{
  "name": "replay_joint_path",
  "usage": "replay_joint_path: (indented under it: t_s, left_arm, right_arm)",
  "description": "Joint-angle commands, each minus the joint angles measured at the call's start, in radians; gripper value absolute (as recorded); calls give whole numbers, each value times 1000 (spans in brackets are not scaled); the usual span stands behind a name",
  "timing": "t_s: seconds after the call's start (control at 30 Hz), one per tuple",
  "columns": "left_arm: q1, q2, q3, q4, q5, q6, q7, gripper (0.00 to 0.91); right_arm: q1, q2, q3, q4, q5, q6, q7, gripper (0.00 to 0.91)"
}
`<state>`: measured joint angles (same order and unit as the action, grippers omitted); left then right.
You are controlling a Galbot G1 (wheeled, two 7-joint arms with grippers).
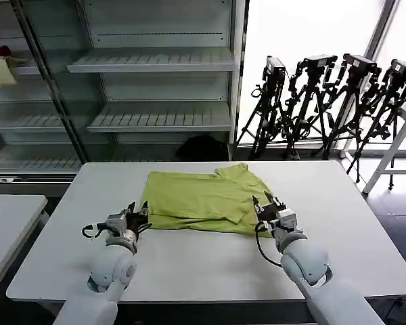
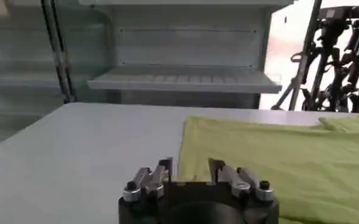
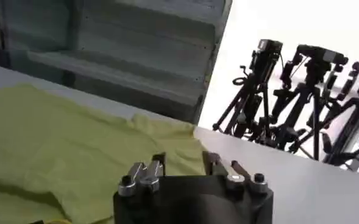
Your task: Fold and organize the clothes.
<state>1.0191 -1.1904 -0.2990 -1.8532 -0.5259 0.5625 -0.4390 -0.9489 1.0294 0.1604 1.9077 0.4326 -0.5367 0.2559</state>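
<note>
The clothes, a lime yellow-green T-shirt [image 1: 203, 198], lie partly folded on the white table [image 1: 189, 264], with a sleeve turned over near its right end. My left gripper [image 1: 139, 211] is open at the shirt's near left corner, low over the table. In the left wrist view the left gripper [image 2: 190, 164] straddles the edge of the shirt [image 2: 277, 164]. My right gripper [image 1: 264, 202] is open at the shirt's near right edge. The right wrist view has the right gripper [image 3: 185, 159] over the cloth [image 3: 63, 146], holding nothing.
Metal shelving [image 1: 155, 61] stands behind the table, with a cream and red bundle [image 1: 0, 68] on a shelf at upper left. Several camera tripods [image 1: 325, 101] stand at back right. A second table [image 1: 7, 217] is at the left.
</note>
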Motion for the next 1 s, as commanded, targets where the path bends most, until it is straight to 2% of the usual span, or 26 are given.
replay_joint_path:
  t_s: [0.03,0.13,0.3,0.53,1.0]
  left_arm:
    - [181,87,-52,-193,-47,17,25,907]
    - [246,95,-79,-228,-49,17,71,907]
    - [243,84,-89,-187,-64,16,95,907]
    - [211,62,-106,-118,-83,15,110,907]
    - [169,36,-112,-45,-84,14,110,907]
  right_arm:
    - [-169,-97,46,189,236,-43,96,907]
    - [-261,-121,108,236,304,-42,105,907]
    - [-300,-114,146,205,335,-31,98,907]
    - [-300,-97,139,162,282,-7,66,907]
    - [-300,-88,153,123,291,15,74,907]
